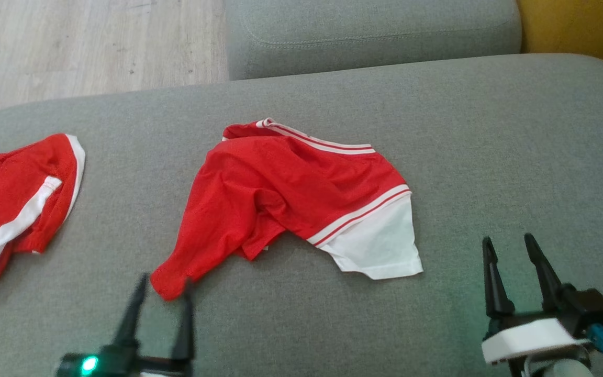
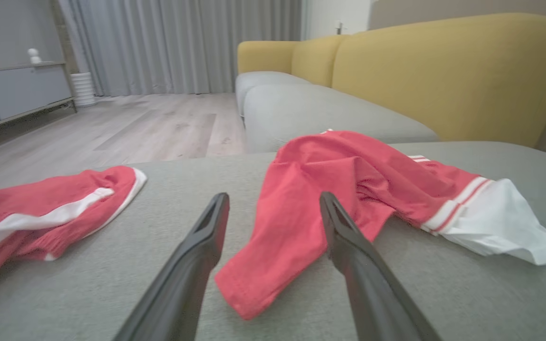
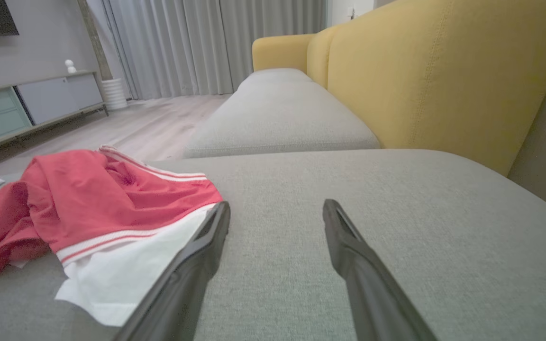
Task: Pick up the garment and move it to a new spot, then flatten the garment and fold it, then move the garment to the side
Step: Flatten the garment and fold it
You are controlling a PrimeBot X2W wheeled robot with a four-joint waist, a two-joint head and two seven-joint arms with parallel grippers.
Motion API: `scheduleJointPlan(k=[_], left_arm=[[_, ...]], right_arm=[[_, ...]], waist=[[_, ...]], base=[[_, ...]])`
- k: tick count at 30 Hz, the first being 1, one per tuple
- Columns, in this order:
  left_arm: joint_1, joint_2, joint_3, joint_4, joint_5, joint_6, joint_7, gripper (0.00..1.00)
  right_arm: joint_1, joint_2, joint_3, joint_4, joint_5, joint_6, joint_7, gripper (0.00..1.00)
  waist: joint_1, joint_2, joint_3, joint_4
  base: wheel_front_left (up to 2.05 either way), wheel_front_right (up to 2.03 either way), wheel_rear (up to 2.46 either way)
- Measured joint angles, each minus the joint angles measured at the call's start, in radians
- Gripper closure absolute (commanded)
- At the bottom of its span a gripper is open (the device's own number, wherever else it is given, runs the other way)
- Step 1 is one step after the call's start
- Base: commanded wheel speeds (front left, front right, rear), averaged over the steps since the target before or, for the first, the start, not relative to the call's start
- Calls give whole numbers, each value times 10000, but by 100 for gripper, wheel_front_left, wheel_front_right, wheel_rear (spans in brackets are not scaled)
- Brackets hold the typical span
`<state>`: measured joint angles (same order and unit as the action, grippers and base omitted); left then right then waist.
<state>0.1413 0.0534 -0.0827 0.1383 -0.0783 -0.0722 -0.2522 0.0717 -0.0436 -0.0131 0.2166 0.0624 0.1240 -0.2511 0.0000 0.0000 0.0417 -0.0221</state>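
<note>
A crumpled red garment (image 1: 286, 193) with white striped trim and a white panel lies in the middle of the grey cushion (image 1: 490, 131). Its near red corner reaches down between the fingers of my left gripper (image 1: 164, 285), which stands open around that corner. In the left wrist view the same red garment (image 2: 349, 189) runs up from between the open fingers of the left gripper (image 2: 273, 199). My right gripper (image 1: 511, 242) is open and empty, right of the white panel. In the right wrist view the garment (image 3: 102, 203) lies left of the open right gripper (image 3: 275, 206).
A second red and white garment (image 1: 13, 199) lies at the cushion's left edge. Another grey seat cushion (image 1: 369, 31) lies beyond, with a yellow backrest (image 3: 434, 71) along the right. Wooden floor (image 1: 71, 47) lies past the far left edge.
</note>
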Motion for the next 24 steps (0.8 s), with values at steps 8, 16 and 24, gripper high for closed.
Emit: scheduleJointPlan(k=[8, 16, 24], left_arm=[[-693, 362, -911, 1160, 913, -209, 1099, 0], [-1800, 619, -926, 2299, 1095, -58, 1452, 0], [-2491, 656, -915, 3503, 1135, 107, 1049, 0]], right_arm=[[-961, -8, 1662, 215, 476, 0, 1053, 0], [-1738, -46, 2571, 1294, 529, 0, 2913, 0], [-2219, -44, 2617, 2161, 683, 0, 3214, 0]], waist=[[0, 0, 289, -59], [1, 0, 830, -87], [2, 0, 1312, -5]], base=[[0, 0, 0], [0, 0, 0], [0, 0, 0]])
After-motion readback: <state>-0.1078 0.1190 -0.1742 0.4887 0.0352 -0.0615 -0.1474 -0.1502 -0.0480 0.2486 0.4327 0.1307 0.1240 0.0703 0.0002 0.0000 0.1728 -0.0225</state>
